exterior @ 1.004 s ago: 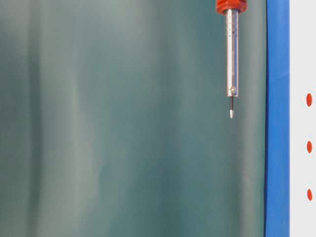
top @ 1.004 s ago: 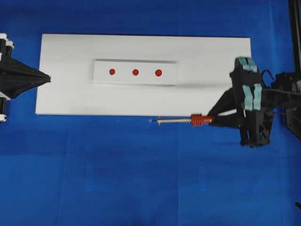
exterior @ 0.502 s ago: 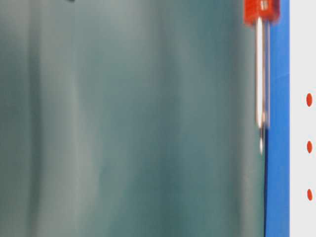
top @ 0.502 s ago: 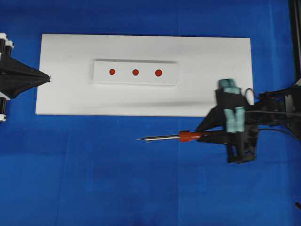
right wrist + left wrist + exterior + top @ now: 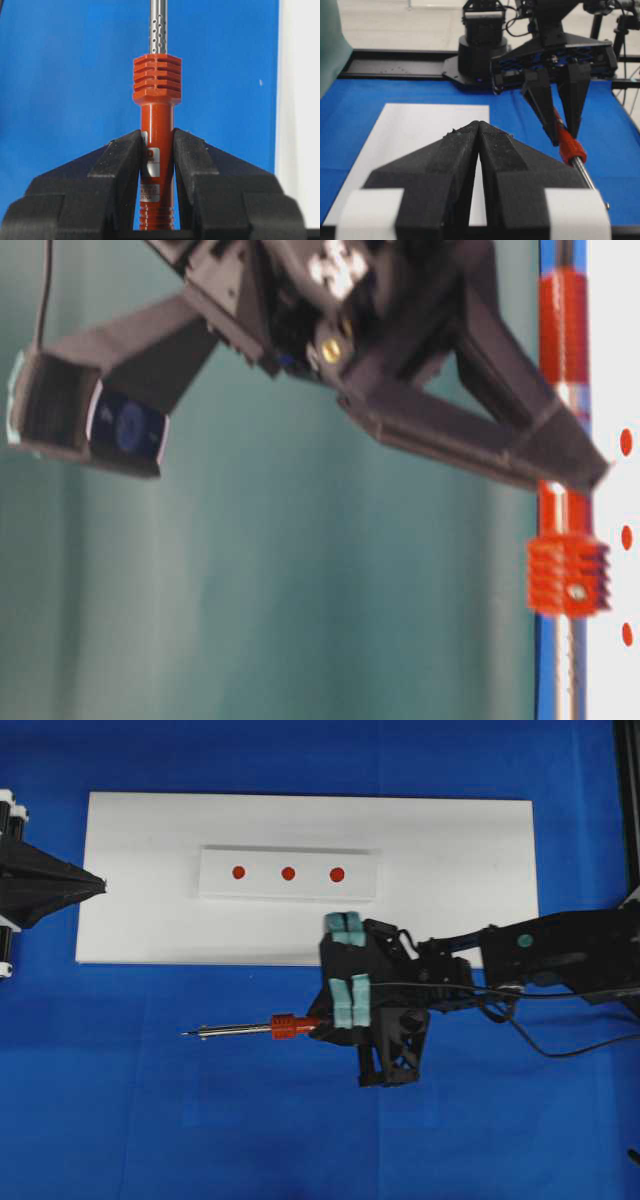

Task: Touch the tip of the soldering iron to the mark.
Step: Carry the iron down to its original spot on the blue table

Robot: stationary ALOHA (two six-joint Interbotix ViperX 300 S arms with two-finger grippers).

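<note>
Overhead view: right gripper (image 5: pixel 318 1023) sits below centre of the frame, over the blue cloth (image 5: pixel 150 1120), its black jaws clamped on the red-orange handle of the slim pen-like soldering iron (image 5: pixel 283 1026). Iron lies level, silver shaft pointing toward the left of the frame; the thin dark tip (image 5: pixel 186 1035) is over blue cloth, below the lower edge of the large white rectangular board (image 5: pixel 140 920) and well apart from it. Small raised white plate (image 5: pixel 288 892) lies at mid-board, carrying three red dots in a row (image 5: pixel 288 873); the tip is below and left of all three, touching none. Black cord (image 5: pixel 570 1045) trails off to the right behind the arm. Left gripper (image 5: pixel 100 885) is at the left edge of the frame, its point just over the board's left edge. Left wrist view: its two black foam-faced fingers (image 5: pixel 455 165) are pressed together, nothing between them. Right wrist view: the pads (image 5: pixel 122 160) pinch the handle just behind the ribbed red collar (image 5: pixel 156 77), perforated shaft running up out of frame. Table-level view: picture is blurred; collar and shaft appear at the right edge, the tip out of frame.
</note>
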